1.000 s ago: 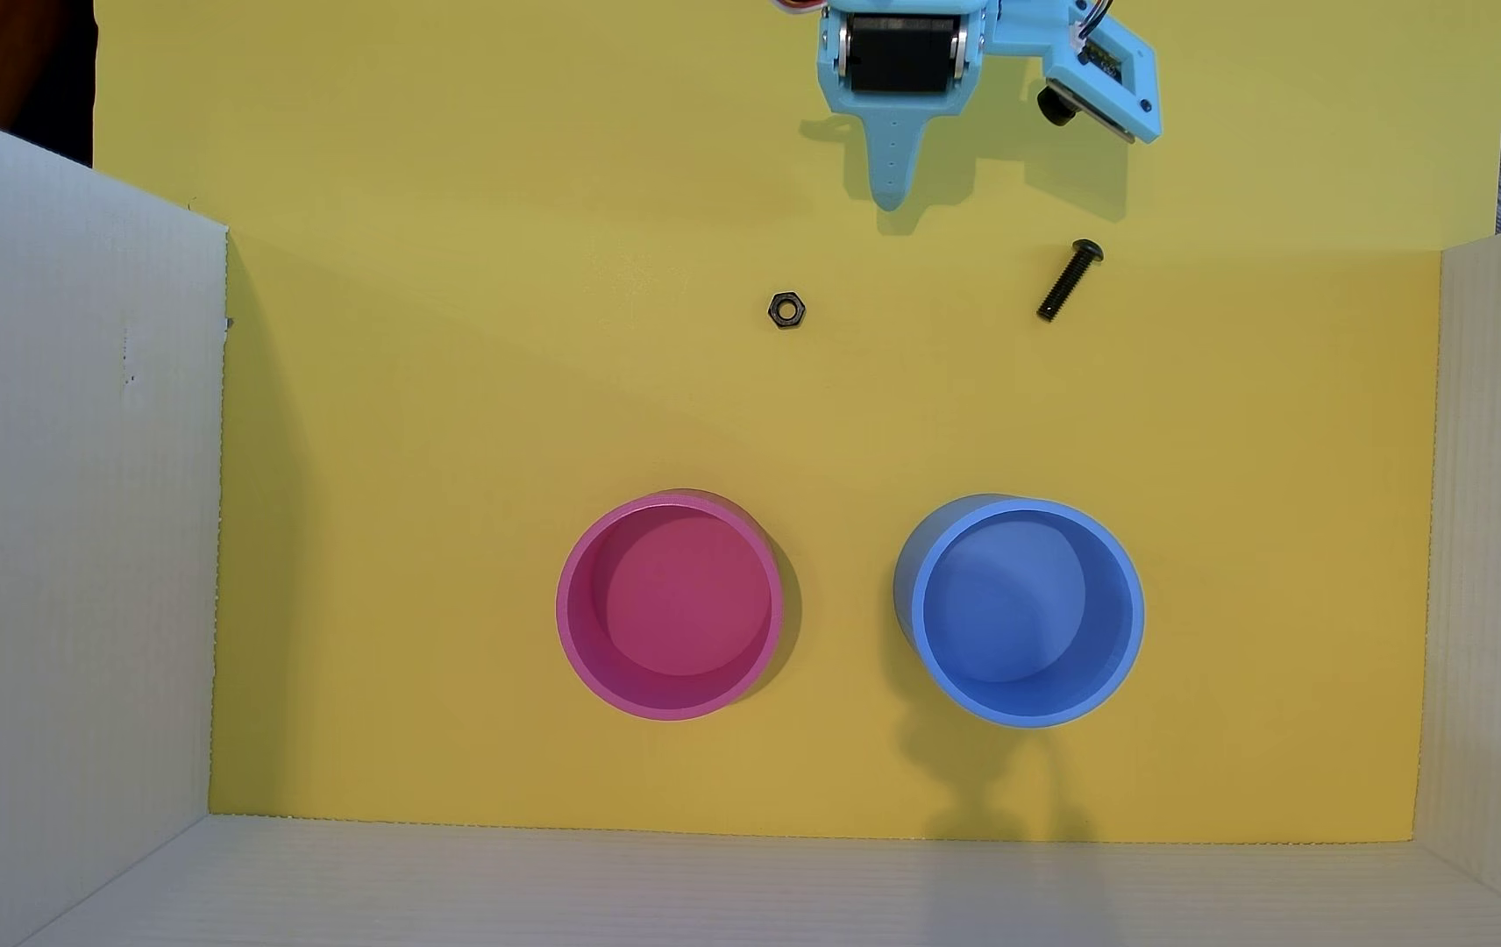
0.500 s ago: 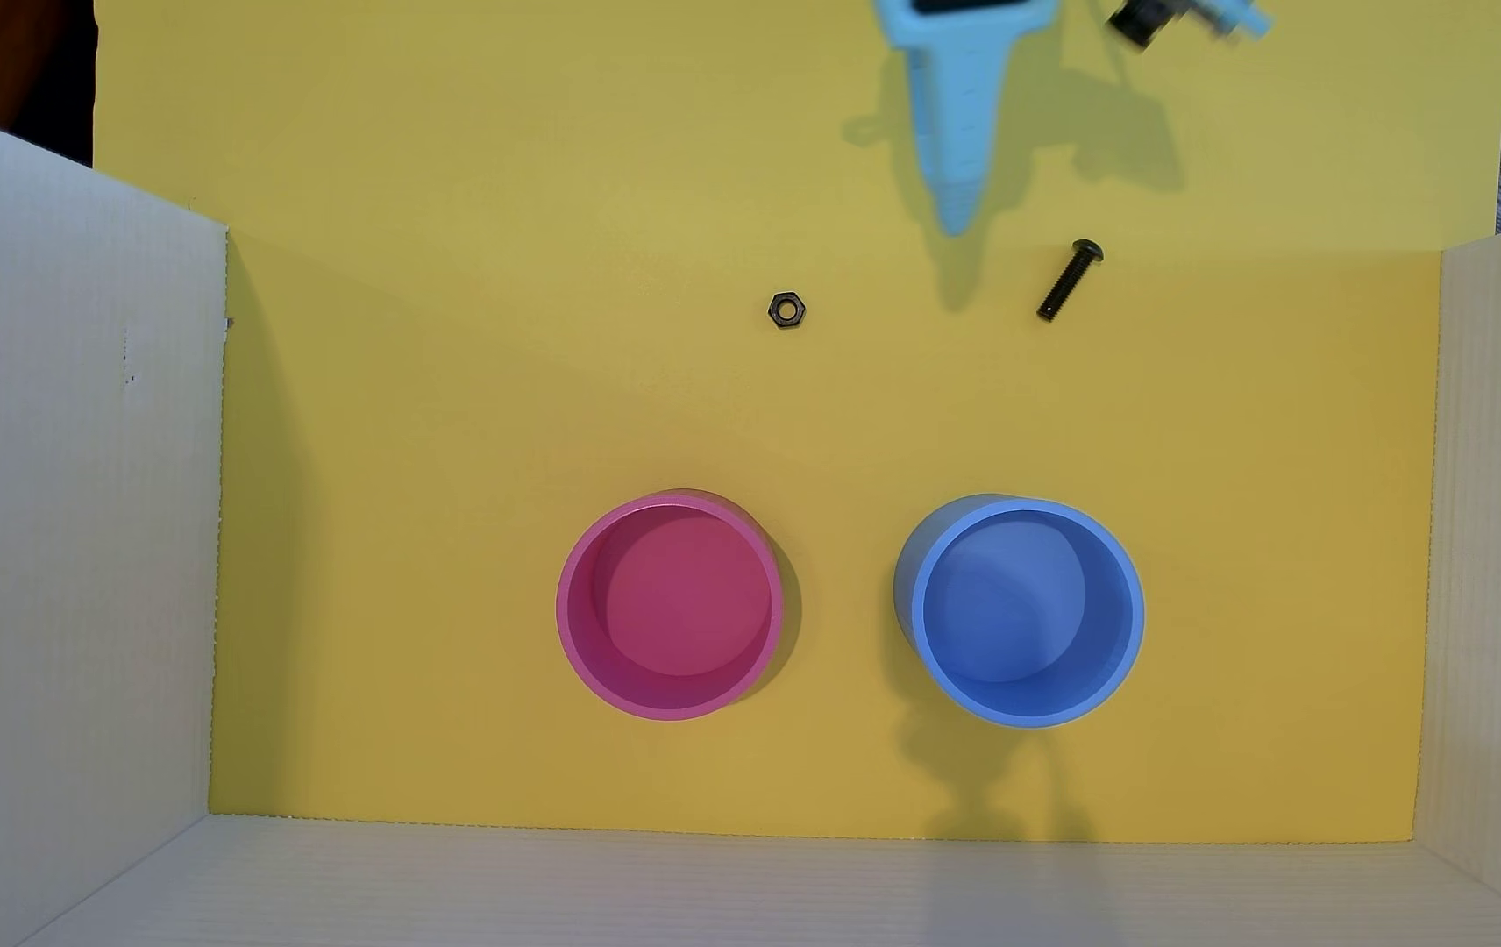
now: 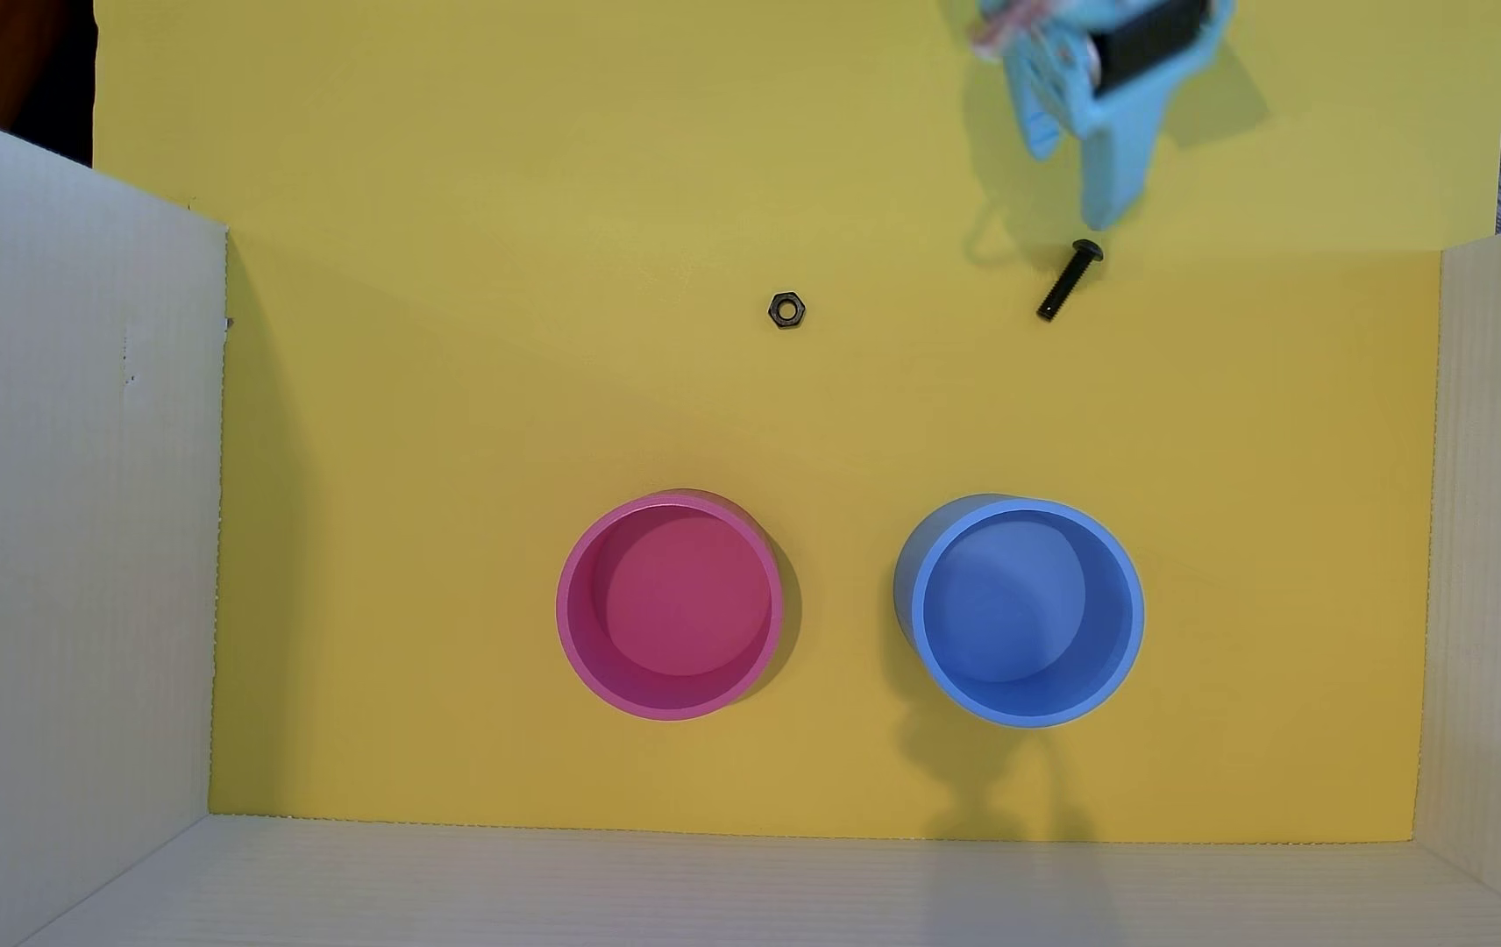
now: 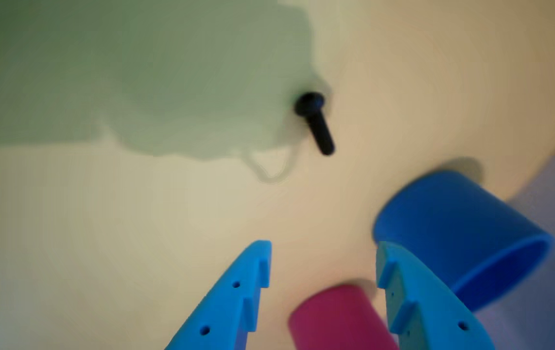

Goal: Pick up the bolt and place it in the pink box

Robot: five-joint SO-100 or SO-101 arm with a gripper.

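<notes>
overhead view: your claw (image 3: 1079, 187) has swung right and now sits just above the bolt (image 3: 1068, 280), parted and empty. bolt unmoved on the tabletop (image 3: 455, 410), well apart from the pink box (image 3: 572, 637). you're lined up to descend.

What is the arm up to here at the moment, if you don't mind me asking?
The gripper is open and empty, hovering near the bolt, which lies untouched on the yellow mat. The pink box and the blue container both stand empty, and a nut lies off to the left in the overhead view.
</notes>
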